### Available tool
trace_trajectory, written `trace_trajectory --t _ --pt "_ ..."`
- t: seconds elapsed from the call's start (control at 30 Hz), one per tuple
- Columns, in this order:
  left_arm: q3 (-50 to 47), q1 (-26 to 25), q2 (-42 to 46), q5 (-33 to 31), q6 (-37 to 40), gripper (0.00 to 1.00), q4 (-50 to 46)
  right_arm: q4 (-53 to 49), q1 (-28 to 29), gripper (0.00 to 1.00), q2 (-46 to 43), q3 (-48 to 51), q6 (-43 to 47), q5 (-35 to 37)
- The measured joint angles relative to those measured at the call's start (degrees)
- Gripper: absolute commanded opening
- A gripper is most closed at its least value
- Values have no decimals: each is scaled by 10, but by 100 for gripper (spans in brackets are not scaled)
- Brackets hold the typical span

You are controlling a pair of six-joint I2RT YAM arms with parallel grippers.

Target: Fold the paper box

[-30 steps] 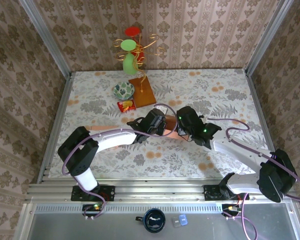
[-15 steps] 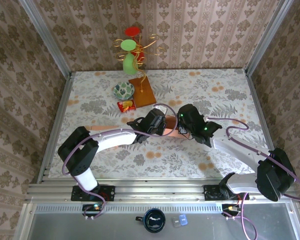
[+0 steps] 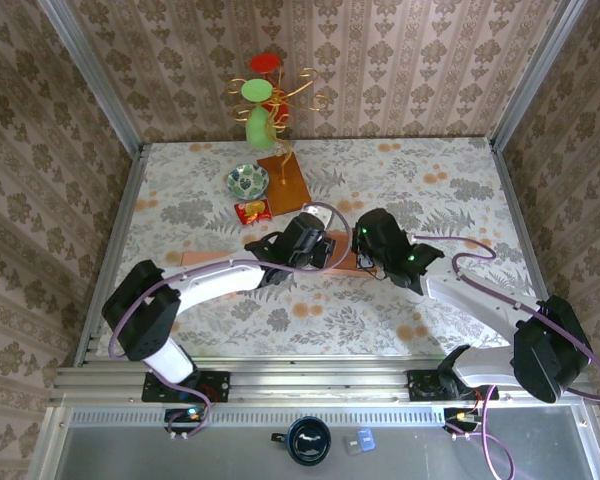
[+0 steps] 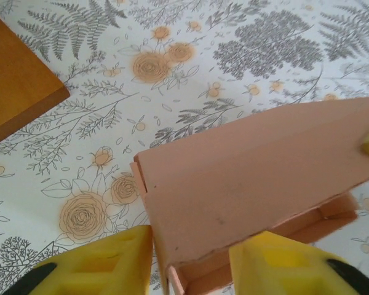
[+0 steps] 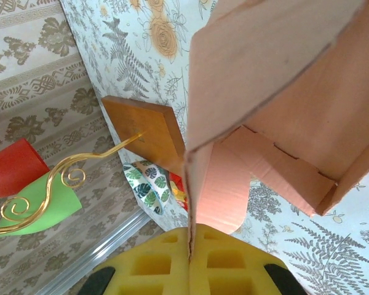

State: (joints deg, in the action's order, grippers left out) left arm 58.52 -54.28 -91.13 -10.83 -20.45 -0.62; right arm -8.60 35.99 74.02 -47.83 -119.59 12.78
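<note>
The pink paper box (image 3: 342, 259) lies half-formed at the table's middle, between my two grippers. My left gripper (image 3: 307, 242) is at its left end. In the left wrist view its yellow fingers (image 4: 104, 264) stand apart, one on each side of the box's (image 4: 258, 172) corner wall, and a thin gap shows beside the left finger. My right gripper (image 3: 372, 248) is at the box's right end. In the right wrist view its yellow pads (image 5: 154, 264) are pressed together on the edge of an upright pink flap (image 5: 200, 178). The box's open inside shows beyond it.
A wooden block (image 3: 284, 183), a leaf-patterned bowl (image 3: 247, 180) and a red snack packet (image 3: 252, 211) lie just behind the box. A gold mug tree with green and red cups (image 3: 260, 100) stands at the back. Aluminium rails edge the table.
My left gripper has opened from its shut grip and shifted slightly back-left. My right gripper has closed on the box's flap.
</note>
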Motion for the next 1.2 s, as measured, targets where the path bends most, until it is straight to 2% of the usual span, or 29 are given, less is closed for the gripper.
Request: trace_trajectory --t 0.33,0.43,0.5,0.63,0.73,0.97,1.2 --pt "-28 4 107 67 -31 45 -43 20 0 0 0 23 0 -8" --pt "-26 24 141 94 -65 46 -64 23 0 0 0 25 0 -10" --pt "-17 54 149 121 -99 46 -90 25 0 0 0 27 0 -12" --pt "10 118 133 180 -156 45 -140 27 0 0 0 34 1 -17" --pt "36 143 107 222 -187 44 -174 28 0 0 -1 41 6 -22" --pt "87 161 23 303 -226 45 -219 36 0 0 -15 66 19 -32" --pt "119 161 -48 344 -242 46 -244 55 0 0 -25 99 31 -43"
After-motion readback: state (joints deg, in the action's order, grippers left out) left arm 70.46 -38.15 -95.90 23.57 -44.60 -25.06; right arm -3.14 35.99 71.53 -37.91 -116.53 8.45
